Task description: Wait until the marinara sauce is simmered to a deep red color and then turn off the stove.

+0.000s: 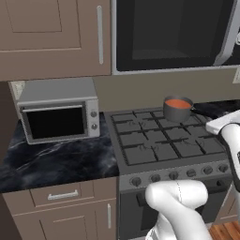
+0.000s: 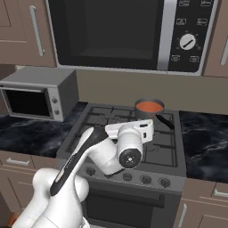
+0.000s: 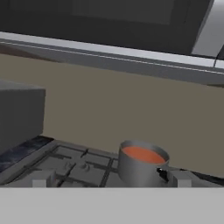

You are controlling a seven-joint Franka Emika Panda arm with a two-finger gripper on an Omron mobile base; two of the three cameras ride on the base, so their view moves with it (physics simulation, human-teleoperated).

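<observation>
The marinara sauce is a smooth orange-red disc inside a grey metal saucepan whose black handle points right. The pan stands on a rear burner of the stove, a dark grey gas range with black grates. A row of round knobs runs along the stove's front. My gripper is open and holds nothing; its two fingertips stand wide apart, level and facing the pan from the front. It hovers above the front of the stove, well short of the pan.
A silver toaster oven sits on the dark marble counter left of the stove. A black-windowed microwave hangs above the range. More counter lies to the right, with drawers and cabinets below.
</observation>
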